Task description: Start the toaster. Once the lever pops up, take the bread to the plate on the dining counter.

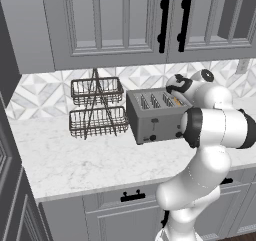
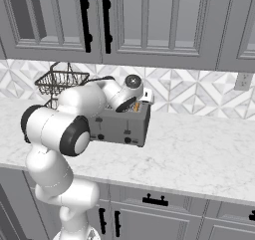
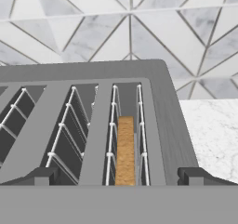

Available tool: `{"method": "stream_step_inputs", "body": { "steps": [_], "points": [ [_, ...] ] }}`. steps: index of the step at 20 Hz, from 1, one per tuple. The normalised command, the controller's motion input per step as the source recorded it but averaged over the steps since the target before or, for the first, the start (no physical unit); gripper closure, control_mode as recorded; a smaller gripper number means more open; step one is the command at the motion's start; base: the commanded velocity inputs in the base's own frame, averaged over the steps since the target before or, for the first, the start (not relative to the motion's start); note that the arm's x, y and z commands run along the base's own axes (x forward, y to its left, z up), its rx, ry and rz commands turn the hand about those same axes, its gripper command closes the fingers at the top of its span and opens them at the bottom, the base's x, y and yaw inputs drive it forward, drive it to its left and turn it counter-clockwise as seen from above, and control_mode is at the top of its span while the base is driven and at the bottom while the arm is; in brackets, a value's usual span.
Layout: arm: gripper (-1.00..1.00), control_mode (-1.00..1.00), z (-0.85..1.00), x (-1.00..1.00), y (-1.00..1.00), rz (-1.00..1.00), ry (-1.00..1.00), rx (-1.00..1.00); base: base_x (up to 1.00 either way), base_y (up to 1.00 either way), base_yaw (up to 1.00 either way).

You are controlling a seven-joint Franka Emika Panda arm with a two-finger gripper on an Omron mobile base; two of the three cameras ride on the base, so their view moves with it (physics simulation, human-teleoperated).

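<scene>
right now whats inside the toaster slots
One slice of bread stands on edge in the slot nearest the toaster's right end, between white wire guides. The neighbouring slots look empty, though their bottoms are hidden. The open gripper hovers above.

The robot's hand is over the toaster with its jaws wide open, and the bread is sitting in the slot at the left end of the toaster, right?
Not quite. The bread sits in the slot at the right end of the toaster, the one nearest the bare counter, as the hand view shows. The rest is right: the gripper hangs over the toaster with its jaws wide open.
</scene>
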Motion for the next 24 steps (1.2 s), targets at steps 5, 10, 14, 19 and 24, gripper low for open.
{"method": "stream_step_inputs", "body": {
  "steps": [5,10,14,19,24],
  "points": [
    [-1.0,-1.0,0.0,0.0,0.0,0.0,0.0,0.0,0.0,0.0,0.0],
    [-1.0,-1.0,0.0,0.0,0.0,0.0,0.0,0.0,0.0,0.0,0.0],
    [-1.0,-1.0,0.0,0.0,0.0,0.0,0.0,0.0,0.0,0.0,0.0],
    [-1.0,-1.0,0.0,0.0,0.0,0.0,0.0,0.0,0.0,0.0,0.0],
    [-1.0,-1.0,0.0,0.0,0.0,0.0,0.0,0.0,0.0,0.0,0.0]
  ]
}}
